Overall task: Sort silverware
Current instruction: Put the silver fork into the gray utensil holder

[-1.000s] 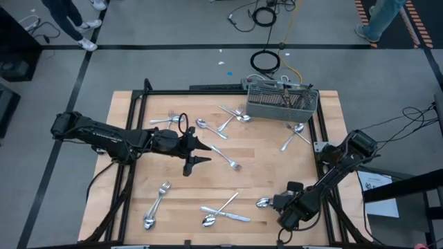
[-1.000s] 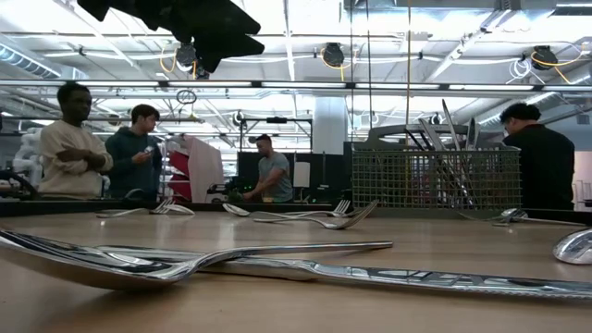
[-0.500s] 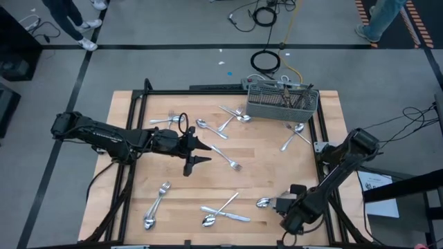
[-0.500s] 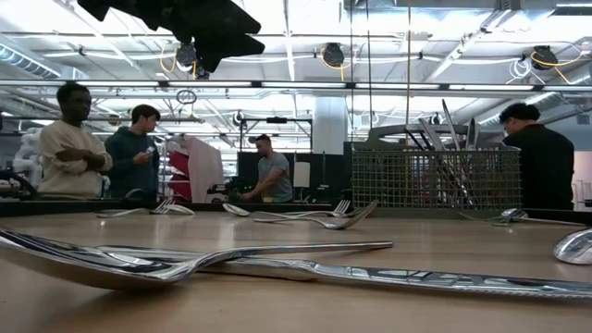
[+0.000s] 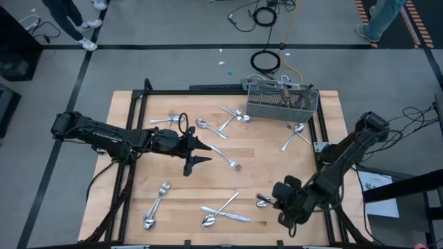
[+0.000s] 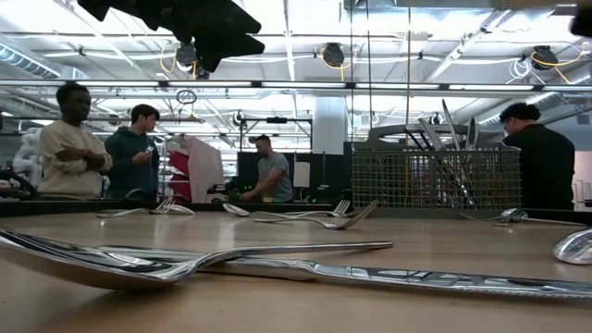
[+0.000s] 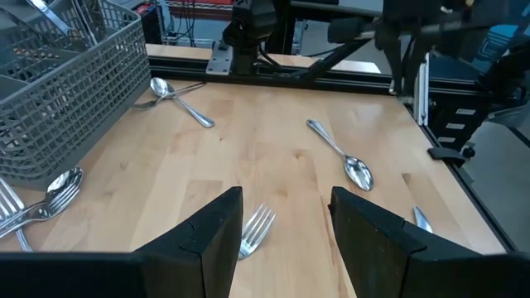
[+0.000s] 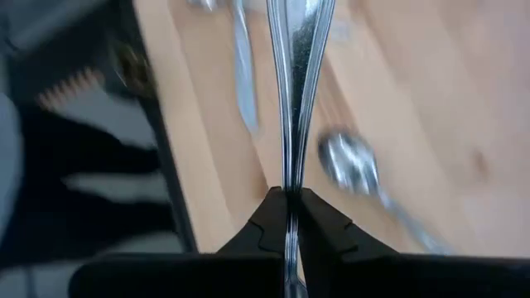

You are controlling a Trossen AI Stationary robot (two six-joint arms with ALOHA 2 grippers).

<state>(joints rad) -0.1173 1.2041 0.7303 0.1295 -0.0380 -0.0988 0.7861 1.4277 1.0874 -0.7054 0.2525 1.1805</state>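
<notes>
High view | basket (image 5: 281,103) at 1 o'clock, silverware (image 5: 287,95) stood inside | right gripper (image 8: 286,217) jaws clamped on a utensil (image 8: 296,91) | left gripper (image 5: 196,151) jaws apart

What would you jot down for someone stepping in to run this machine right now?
Right gripper: shut on a spoon by its handle, at the table's front right.
Left gripper: open, empty, waiting over mid-table above a fork.
Done: several pieces already stand in the wire basket at the back.
Left: forks and spoons scattered across the table, more along the front edge; carry the held spoon to the basket first.
</notes>
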